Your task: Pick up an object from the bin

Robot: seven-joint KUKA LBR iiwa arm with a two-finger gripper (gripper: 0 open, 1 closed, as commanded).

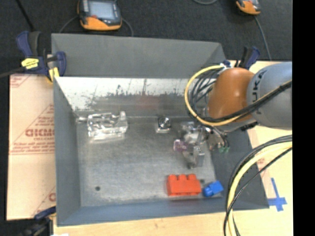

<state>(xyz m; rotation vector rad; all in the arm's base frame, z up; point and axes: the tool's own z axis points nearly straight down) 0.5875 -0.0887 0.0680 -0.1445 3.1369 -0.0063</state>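
My gripper (196, 154) hangs low over the right side of the bin floor, under the orange cover of the wrist. A small purple and clear thing (179, 145) lies right against its left side; whether it is held I cannot tell. Below the gripper, near the front wall, a red toy brick (183, 185) lies flat, with a small blue piece (212, 189) touching its right end. A small shiny metal piece (163, 124) sits just up and to the left of the gripper.
A clear crumpled plastic piece (107, 125) lies at the back left of the floor. The arm with its yellow and black cables comes in over the bin's right wall. The sloped back wall stands close behind the gripper.
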